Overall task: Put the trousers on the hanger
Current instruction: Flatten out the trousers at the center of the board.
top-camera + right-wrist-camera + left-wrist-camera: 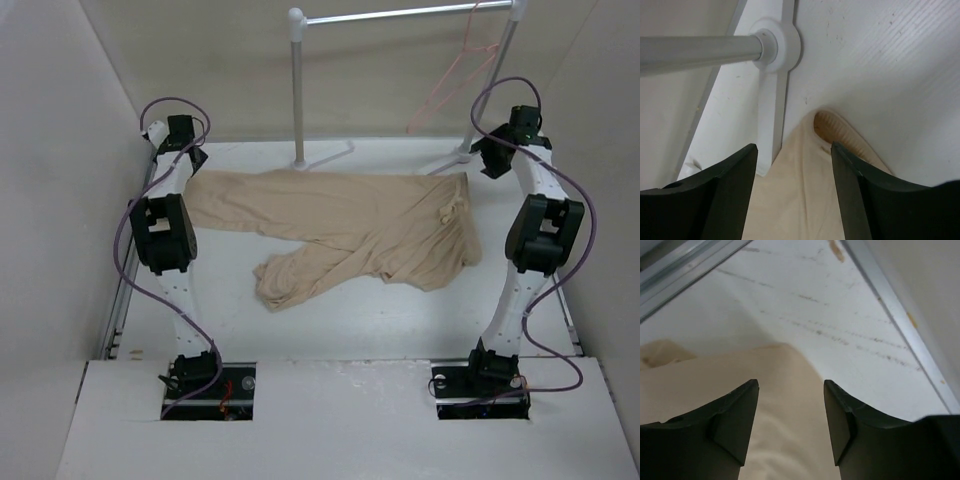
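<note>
The trousers [340,225] lie flat on the surface [400,330], their long axis running left to right between the arms. The left pincer [790,385] hangs over the leg-hem end, jaws parted and holding nothing. The right pincer [794,147] is likewise released over the waistband end. The hanger [447,92] hangs from the garment rack [297,90], up beyond the right arm, which is the nearer one.

Overhead, we saw the hanger [455,85] only as a faint pink line, its hook too thin to make out. The right arm [540,230] partly hid the right foot of the rack [297,90]. In both wrist views the trousers [787,415] ran off the lower edge.
</note>
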Robot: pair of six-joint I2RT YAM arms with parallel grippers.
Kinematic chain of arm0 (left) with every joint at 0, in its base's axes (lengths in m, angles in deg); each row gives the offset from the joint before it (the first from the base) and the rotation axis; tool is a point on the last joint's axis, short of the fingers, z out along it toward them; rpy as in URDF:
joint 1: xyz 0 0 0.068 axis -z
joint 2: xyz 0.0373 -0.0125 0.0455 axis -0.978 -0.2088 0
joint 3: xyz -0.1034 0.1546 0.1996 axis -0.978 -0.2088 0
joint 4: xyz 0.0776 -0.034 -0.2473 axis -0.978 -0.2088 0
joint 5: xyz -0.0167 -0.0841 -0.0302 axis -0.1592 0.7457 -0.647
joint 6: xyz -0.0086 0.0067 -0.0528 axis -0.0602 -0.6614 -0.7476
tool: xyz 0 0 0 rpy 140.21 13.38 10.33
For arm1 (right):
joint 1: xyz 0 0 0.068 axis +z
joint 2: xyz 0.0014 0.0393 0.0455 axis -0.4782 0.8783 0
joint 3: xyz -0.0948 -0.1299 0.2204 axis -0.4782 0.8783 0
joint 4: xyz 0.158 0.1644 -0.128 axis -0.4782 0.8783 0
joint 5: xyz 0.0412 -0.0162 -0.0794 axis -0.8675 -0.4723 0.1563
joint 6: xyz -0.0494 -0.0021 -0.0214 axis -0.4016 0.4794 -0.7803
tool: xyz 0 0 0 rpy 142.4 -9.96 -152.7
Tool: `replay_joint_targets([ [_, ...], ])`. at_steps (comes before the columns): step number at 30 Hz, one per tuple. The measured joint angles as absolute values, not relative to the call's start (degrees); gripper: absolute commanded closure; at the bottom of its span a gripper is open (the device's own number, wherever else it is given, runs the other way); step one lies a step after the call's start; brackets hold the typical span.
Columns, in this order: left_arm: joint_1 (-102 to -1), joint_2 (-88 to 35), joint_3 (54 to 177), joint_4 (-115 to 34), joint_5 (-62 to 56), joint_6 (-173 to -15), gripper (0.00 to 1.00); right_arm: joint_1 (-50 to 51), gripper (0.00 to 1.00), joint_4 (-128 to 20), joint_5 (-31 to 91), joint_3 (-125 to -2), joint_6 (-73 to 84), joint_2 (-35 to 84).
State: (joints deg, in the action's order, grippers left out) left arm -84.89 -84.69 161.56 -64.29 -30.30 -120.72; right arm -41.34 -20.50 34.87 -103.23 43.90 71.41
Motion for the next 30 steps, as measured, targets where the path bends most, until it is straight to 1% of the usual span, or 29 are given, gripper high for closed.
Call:
replay_joint_targets([
  [2,-85.48,-76.69,150.09,-63.17,-29.69,-121.07,0.56,-40.93,0.32,-20.89,35.27,-99.04,43.72,67.48],
  [4,-85.55,-64.77,135.24,-62.58,-29.56,-121.6,0.63,-39.97,0.42,-22.03,36.05,-90.75,43.61,60.13],
  [5,-85.04,-58.09,127.9,-62.21,-29.73,-122.27,0.66,-39.07,0.57,-23.14,36.45,-85.09,43.68,54.87],
  [6,-83.67,-51.86,121.69,-62.37,-29.97,-122.73,0.66,-38.11,0.73,-23.49,36.73,-81.0,43.68,50.63],
  [7,-81.94,-46.48,116.62,-62.15,-30.25,-123.13,0.63,-37.08,0.83,-24.15,37.01,-77.27,44.16,46.58],
  [8,-78.59,-40.32,111.2,-62.21,-30.21,-123.72,0.61,-35.68,0.89,-25.3,37.06,-73.51,44.38,42.37],
  [9,-74.86,-35.49,107.03,-61.91,-29.97,-124.18,0.57,-34.0,0.91,-26.46,37.23,-69.75,44.53,38.04],
  [10,-69.66,-30.46,102.72,-62.04,-29.03,-124.66,0.53,-32.43,0.91,-27.03,37.34,-66.62,44.82,34.47],
  [12,-62.81,-26.17,98.24,-62.08,-26.76,-125.22,0.49,-29.23,0.89,-28.74,37.43,-61.25,44.84,28.94],
  [13,-60.19,-24.97,96.06,-62.28,-25.05,-125.36,0.48,-27.44,0.85,-29.11,37.41,-58.25,44.77,26.26],
  [16,-56.63,-24.78,91.22,-63.39,-21.51,-125.79,0.45,-23.38,0.73,-30.35,37.41,-48.72,44.47,19.02],
  [17,-55.95,-24.95,90.11,-63.96,-20.83,-125.86,0.45,-22.41,0.7,-29.74,37.39,-45.33,44.42,16.53],
  [20,-53.9,-25.32,87.71,-64.27,-19.15,-126.08,0.45,-19.79,0.66,-28.85,37.45,-36.55,44.29,9.49],
  [21,-53.46,-25.67,87.47,-63.98,-18.74,-126.1,0.46,-19.2,0.65,-28.19,37.47,-35.04,44.31,8.09],
  [23,-52.76,-26.83,87.4,-62.58,-17.73,-126.19,0.56,-16.84,0.65,-27.77,37.69,-31.02,44.64,4.44],
  [25,-52.45,-28.23,87.42,-60.99,-17.12,-126.21,0.7,-14.72,0.63,-27.34,37.87,-28.05,45.21,1.97],
  [27,-52.04,-29.1,87.4,-60.42,-17.01,-126.58,0.88,-13.06,0.59,-27.07,38.06,-26.06,45.84,0.71],
  [29,-52.02,-29.06,87.27,-60.46,-17.49,-126.69,0.98,-12.12,0.54,-26.88,38.81,-24.77,46.52,0.51],
  [30,-52.02,-28.73,87.09,-60.66,-17.91,-126.89,1.0,-11.97,0.5,-26.9,39.29,-24.44,46.8,0.82],
])
